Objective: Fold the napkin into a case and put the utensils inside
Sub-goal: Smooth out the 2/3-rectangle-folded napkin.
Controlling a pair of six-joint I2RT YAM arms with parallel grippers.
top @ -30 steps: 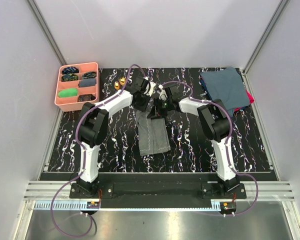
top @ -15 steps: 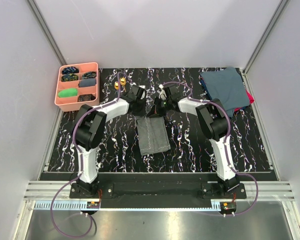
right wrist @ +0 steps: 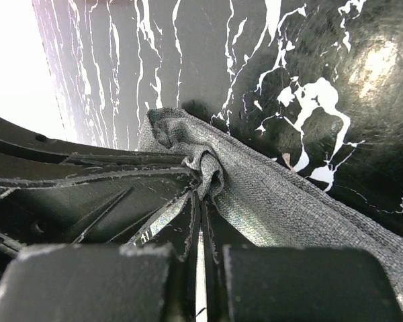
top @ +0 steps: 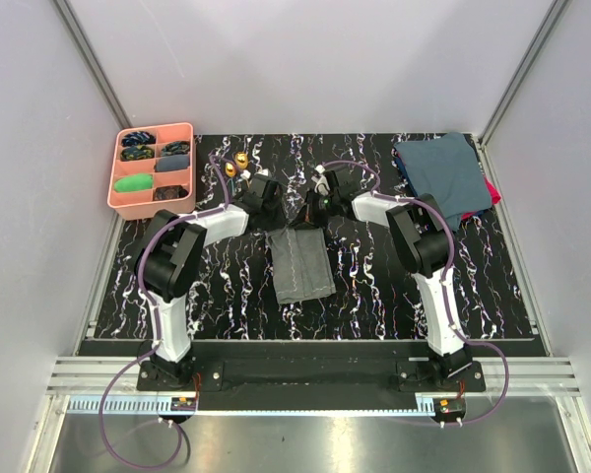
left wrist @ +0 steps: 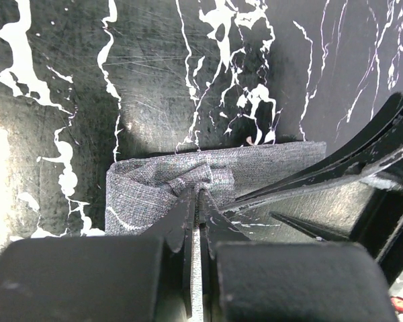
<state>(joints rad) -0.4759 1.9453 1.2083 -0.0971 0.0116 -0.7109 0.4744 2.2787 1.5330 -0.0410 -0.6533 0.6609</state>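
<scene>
A: Lowered and pinched shut over the last second: left gripper (left wrist: 200, 194) and right gripper (right wrist: 200, 194), both now down at the far end of the grey napkin (top: 300, 264). Left elbow swung out toward the pink compartment tray (top: 143, 210).

B: Holding what, exactly?

A: Left one clamped tight on a bunched fold of the far edge. Right one nipped the same way on a puckered tuck of that edge, just beside the left.

B: Why two grips on one end?

A: Probably to carry the edge evenly for the next fold, one side each. Already folded to a narrow strip, lying flat mid-way across the black marbled table (top: 374, 286), long way running near to far.

B: And the gold utensils (top: 234, 164)?

A: Left at the far side, near the tray, well apart from the cloth. Likely parked clear until the folding is finished; not yet tucked into anything. Dark teal cloths (top: 438, 172) stacked at the far right, untouched.

B: Any brand, label, writing?

A: None legible anywhere. Only a pale stitch line along the hem.
</scene>
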